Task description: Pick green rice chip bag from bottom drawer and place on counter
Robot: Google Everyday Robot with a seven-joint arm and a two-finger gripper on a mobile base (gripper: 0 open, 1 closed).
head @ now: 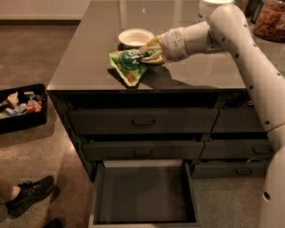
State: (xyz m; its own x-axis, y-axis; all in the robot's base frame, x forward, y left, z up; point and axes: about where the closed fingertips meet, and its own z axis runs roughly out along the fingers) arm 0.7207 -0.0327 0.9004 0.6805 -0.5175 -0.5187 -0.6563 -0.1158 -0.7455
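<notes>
The green rice chip bag (129, 65) hangs tilted just over the left part of the counter (89, 62), its lower tip close to or touching the surface. My gripper (144, 54) is starting to open at the bag's upper right edge, reaching in from the right. The bottom drawer (144, 196) stands pulled open below, its dark floor bare.
A white bowl (136, 37) sits on the counter just behind the bag. A white container (211, 6) and a jar of snacks (269, 20) stand at the back right. A black bin of snack packets (20, 107) is on the floor at left. A person's shoe (29, 193) is at lower left.
</notes>
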